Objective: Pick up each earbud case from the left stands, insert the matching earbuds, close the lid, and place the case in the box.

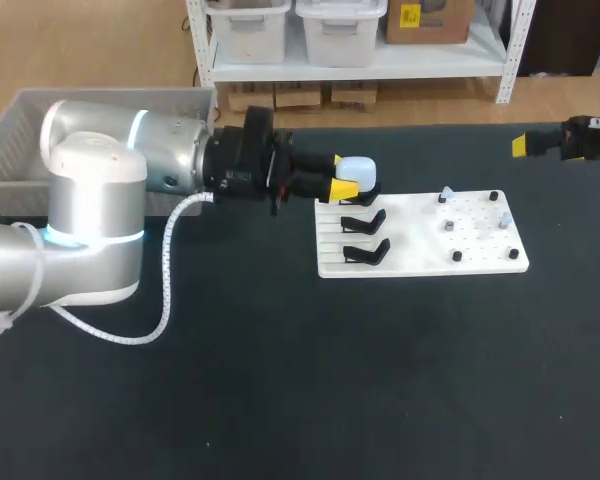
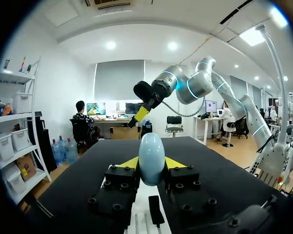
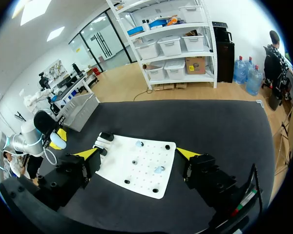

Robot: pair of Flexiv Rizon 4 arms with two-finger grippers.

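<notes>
A pale blue earbud case is held just above the far left corner of the white board, my left gripper shut on it from both sides. In the left wrist view the closed case stands upright between the yellow tips. Two black stands on the board's left are bare. Small pale earbuds sit on pegs at the board's right. My right gripper hovers far right, off the board. Its fingers stand wide open with nothing between them.
A grey box stands at the table's far left, behind my left arm. Small black pegs dot the right half of the board. Black tabletop stretches in front of the board.
</notes>
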